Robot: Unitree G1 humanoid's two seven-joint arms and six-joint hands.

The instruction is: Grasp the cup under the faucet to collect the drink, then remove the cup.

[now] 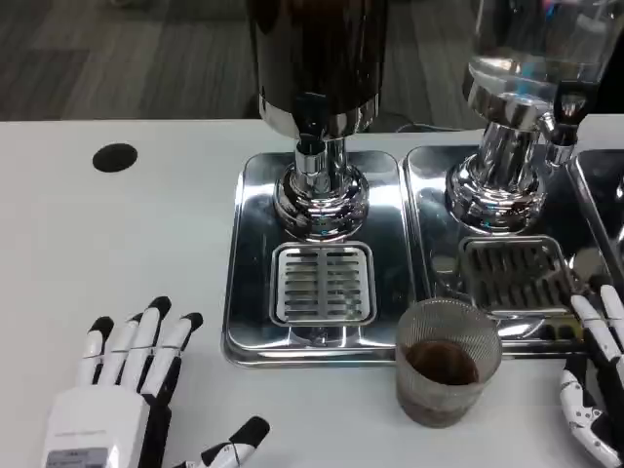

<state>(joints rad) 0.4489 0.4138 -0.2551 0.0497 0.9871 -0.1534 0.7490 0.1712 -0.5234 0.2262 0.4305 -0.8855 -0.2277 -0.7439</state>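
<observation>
Nearest the camera we find the left hand (122, 390), hovering over the white tabletop (117, 253) with its fingers spread and nothing held. To its right, and well apart from it, stands the cup (447, 363), a ribbed clear glass with dark drink in its bottom part; it sits on the tabletop just in front of the two steel drip trays, at the seam between them, and so no longer under either faucet. Just right of the cup we see the right hand (595, 385) at the picture's edge: its fingers are apart and close on nothing, and a narrow gap separates them from the glass. Beyond the left hand, up and to its right, the dark drink dispenser (317, 58) rises over its faucet (312, 146) and the left drip tray (255, 292) with its slotted grate; further right again, directly beyond the right hand, a clear dispenser (541, 49) stands over the right drip tray (429, 205). A black round mark (115, 157) lies on the tabletop well beyond the left hand. We judge the task to be at or very near its end: the drink appears collected and the cup removed from below the faucet and set down, leaving at most the withdrawal of the right hand.
</observation>
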